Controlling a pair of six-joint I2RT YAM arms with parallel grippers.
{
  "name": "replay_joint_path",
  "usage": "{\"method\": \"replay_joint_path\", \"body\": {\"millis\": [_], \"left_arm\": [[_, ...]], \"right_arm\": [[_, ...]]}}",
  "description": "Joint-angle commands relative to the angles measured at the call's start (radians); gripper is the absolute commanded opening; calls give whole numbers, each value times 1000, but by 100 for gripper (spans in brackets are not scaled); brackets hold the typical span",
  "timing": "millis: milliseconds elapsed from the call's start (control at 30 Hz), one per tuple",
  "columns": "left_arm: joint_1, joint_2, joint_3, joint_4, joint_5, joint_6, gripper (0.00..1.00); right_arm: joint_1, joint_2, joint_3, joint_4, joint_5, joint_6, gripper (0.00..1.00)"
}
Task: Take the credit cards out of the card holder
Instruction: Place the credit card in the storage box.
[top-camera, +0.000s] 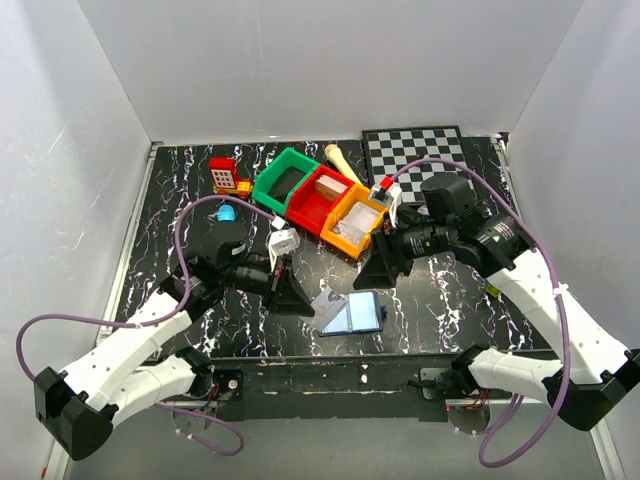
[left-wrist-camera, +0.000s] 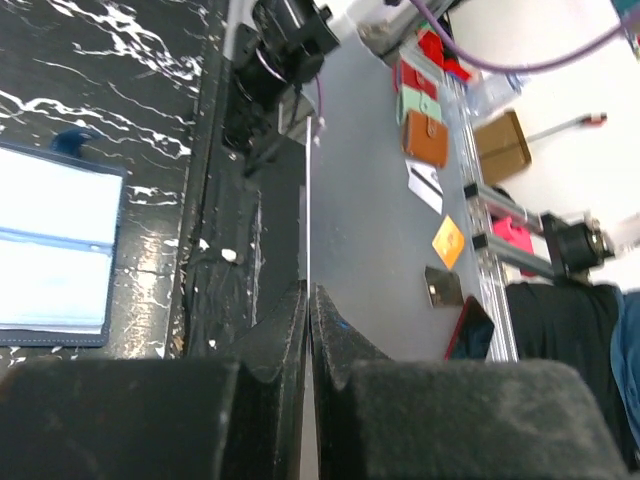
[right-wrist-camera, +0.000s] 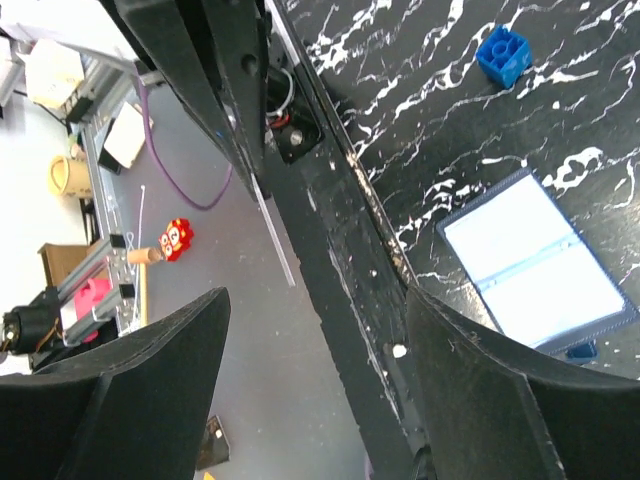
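White walls (top-camera: 300, 60) enclose a black, white-veined table (top-camera: 450, 290); the card holder (top-camera: 352, 314) lies open and flat near the table's front edge, between the two arms, its pale blue-grey panels facing up inside a dark navy border; the left gripper (top-camera: 298, 298), fingers pressed shut, points at the holder's left side; whether anything is pinched there cannot be told; the right gripper (top-camera: 368, 280) hangs high above the table, jaws spread wide and holding nothing; a small blue cube (right-wrist-camera: 503, 55) sits close by; green (top-camera: 283, 180), red (top-camera: 320, 197) and orange (top-camera: 357, 225) bins line up diagonally behind, beside a checkerboard (top-camera: 420, 152).
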Motion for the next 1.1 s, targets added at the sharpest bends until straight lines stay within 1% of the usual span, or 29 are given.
{"method": "replay_joint_path", "body": {"millis": [0, 133, 367, 433, 567, 667, 867, 1067], "left_arm": [[2, 73, 81, -141, 135, 180, 0], [-4, 156, 113, -153, 148, 176, 0], [-10, 162, 113, -153, 140, 180, 0], [-10, 159, 110, -153, 137, 179, 0], [-12, 150, 106, -144, 129, 171, 0], [-13, 143, 104, -139, 120, 165, 0], [-15, 140, 87, -130, 93, 154, 0], [-13, 131, 87, -119, 70, 144, 0]], "right_arm": [[40, 10, 14, -80, 16, -59, 78], [92, 35, 8, -54, 26, -49, 77], [152, 88, -2, -21, 32, -40, 72], [167, 99, -4, -11, 61, -37, 69], [184, 104, -30, 59, 123, 1, 62], [190, 107, -45, 110, 137, 33, 58], [210, 122, -61, 151, 128, 55, 54], [227, 142, -68, 163, 88, 63, 45]]}}
